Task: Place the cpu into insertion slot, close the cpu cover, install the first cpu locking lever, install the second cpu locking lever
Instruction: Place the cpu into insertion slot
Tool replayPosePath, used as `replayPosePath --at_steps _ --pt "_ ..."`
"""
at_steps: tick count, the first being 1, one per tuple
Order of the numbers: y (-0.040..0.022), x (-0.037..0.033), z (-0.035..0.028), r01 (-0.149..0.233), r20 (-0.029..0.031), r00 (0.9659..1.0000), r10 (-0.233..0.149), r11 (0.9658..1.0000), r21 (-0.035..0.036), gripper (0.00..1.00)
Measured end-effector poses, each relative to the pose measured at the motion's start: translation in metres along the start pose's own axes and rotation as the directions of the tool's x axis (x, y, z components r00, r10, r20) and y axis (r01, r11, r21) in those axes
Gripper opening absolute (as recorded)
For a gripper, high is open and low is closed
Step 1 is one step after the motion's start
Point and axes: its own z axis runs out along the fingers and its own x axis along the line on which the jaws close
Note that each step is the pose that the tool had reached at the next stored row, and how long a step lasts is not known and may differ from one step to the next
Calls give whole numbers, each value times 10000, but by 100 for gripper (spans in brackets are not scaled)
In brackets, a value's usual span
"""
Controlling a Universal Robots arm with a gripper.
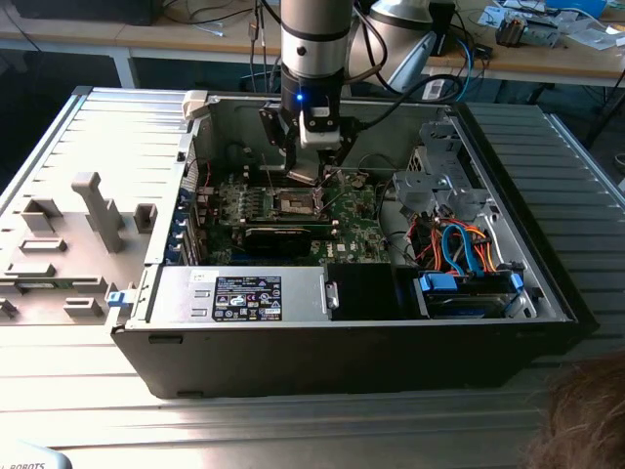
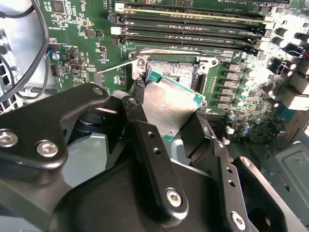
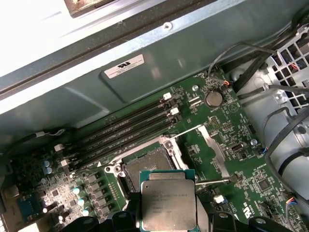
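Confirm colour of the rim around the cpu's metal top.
Teal-green rim around the small flat square silver-grey cpu; shows best in the first wrist view.

light: bright, from overhead
glare: table (image 1: 107, 127) at 9 o'clock, exterior view; cpu (image 2: 169, 106) top, second wrist view
shadow: case (image 1: 322, 362) front, 6 o'clock

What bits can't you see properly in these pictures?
- First wrist view: the cpu covers part of the insertion slot.
- Second wrist view: the fingers hide the cpu's gripped edges.
- Exterior view: the insertion slot under the gripper is too small to see inside.
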Motion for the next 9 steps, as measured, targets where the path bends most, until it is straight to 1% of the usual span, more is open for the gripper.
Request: replayPosePath --at_steps 9 --pt "0 0 5 -214 15 9998 214 9998 -3 55"
